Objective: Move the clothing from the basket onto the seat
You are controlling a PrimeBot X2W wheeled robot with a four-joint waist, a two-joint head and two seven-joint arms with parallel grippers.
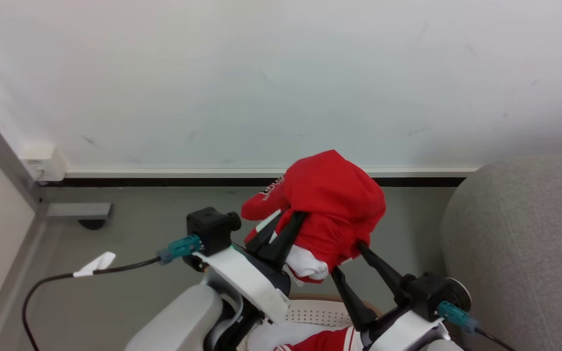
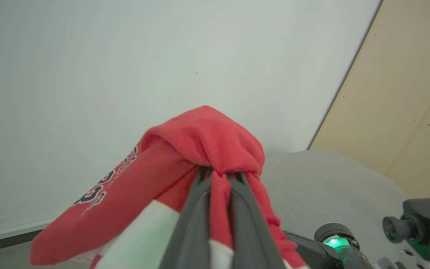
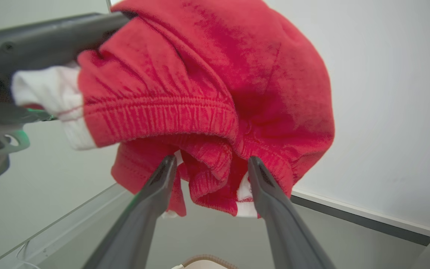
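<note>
Black cable trails over the grey floor at far left, with a white tag on it. Beside it is my left gripper, its two fingers pressed together on a fold of the red garment. The garment hangs bunched in the air above the basket, clear of its brown rim and well short of the sofa. My right gripper stands with its fingers spread wide under the lower hem. A gathered fold sits between them but is not pinched. The fabric looks soft, light and limp, so I judge it will sag, swing and unroll rather than keep any shape. A single pinch near one end leaves most of it dangling. The ribbed elastic band seen from my right wrist looks the thickest and least slippery place for a second hold. Furthest right, the grey sofa waits with nothing on the part I can see. The count is two grippers, one basket and one sofa. There are two red garments: the one held aloft, and a second garment with white trim lying in the basket.
</note>
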